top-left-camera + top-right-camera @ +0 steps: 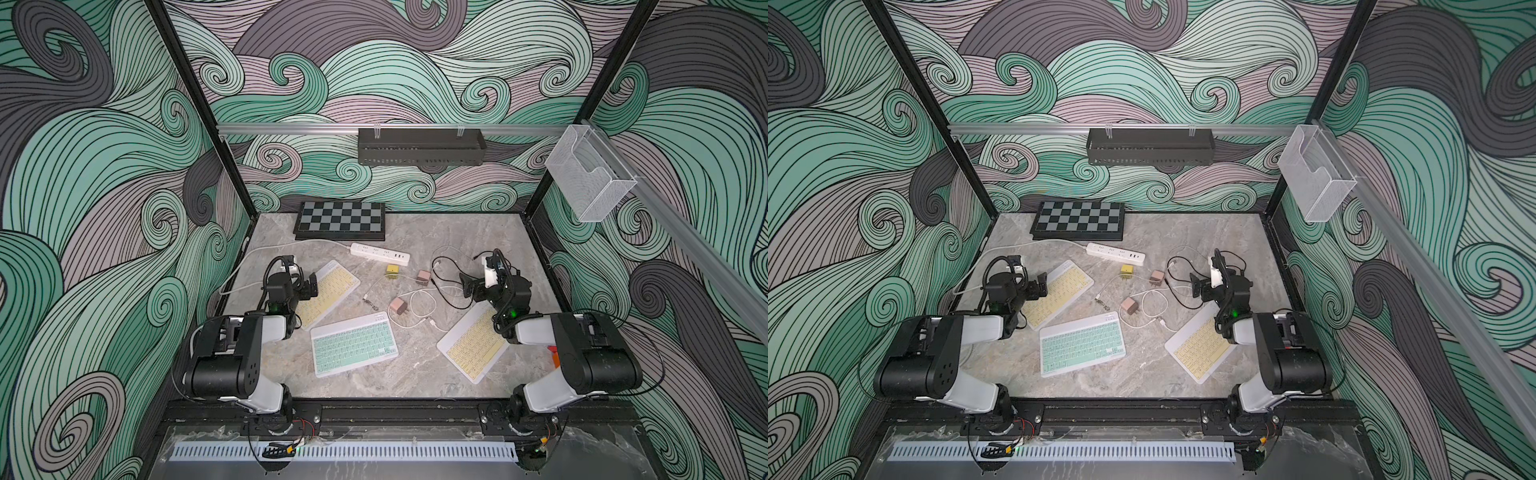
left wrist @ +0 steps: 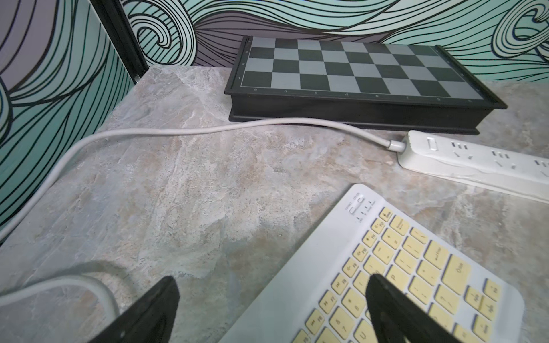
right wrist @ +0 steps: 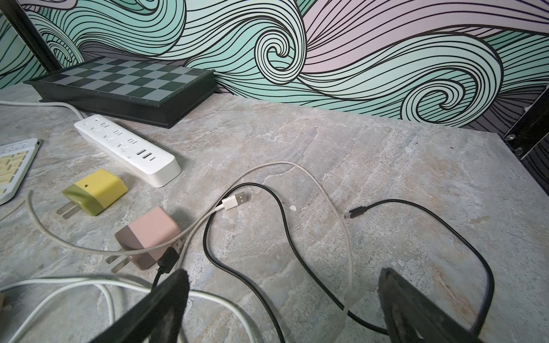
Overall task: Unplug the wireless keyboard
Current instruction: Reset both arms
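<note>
Three wireless keyboards lie on the marble table: a yellow-keyed one [image 1: 328, 293] at the left, a mint one [image 1: 353, 343] in the middle and another yellow-keyed one [image 1: 471, 343] at the right. My left gripper [image 1: 309, 286] hovers open over the left keyboard's edge [image 2: 386, 267], one finger above the keys and one above bare table. My right gripper [image 1: 467, 286] is open above loose cables [image 3: 267, 267]. A white cable [image 1: 415, 324] loops from a pink charger [image 1: 398, 306] near the mint keyboard's far corner. I cannot tell which keyboard has a cable plugged in.
A white power strip [image 1: 379, 254] and a chessboard [image 1: 340, 220] lie at the back. A yellow charger [image 3: 95, 190], a second pink charger [image 3: 148, 234] with a black cable's plug loose beside it, and a free white USB plug [image 3: 234, 202] lie mid-table.
</note>
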Controlling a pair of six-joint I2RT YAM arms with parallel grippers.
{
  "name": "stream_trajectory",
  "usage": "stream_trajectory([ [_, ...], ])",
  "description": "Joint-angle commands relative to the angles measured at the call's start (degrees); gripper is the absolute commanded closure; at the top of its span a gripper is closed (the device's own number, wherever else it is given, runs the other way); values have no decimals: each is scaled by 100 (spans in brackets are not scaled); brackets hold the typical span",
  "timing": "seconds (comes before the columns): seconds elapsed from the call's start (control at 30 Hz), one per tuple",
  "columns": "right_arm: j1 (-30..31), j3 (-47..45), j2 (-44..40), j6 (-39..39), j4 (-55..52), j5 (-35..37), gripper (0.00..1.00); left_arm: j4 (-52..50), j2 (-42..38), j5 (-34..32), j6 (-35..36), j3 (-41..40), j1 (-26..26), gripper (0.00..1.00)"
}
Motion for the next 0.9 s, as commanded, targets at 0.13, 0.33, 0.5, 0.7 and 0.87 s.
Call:
stream_trajectory([
  [0.13,-38,-53,30,-126,155,-113,1,-268,100,287,-143,275,229,1],
  [0.33,-44,-53,24,-126,142,-117,1,-302,87,49,-186,282,185,1],
  [0.5,-44,-58,26,-125,160,-122,1,-301,87,45,-186,278,183,1],
  [0.7,-42,-58,28,-125,161,-128,1,-311,93,47,-186,292,187,1],
  [0.87,-45,-62,35,-121,160,-122,1,-311,95,45,-180,291,183,2],
])
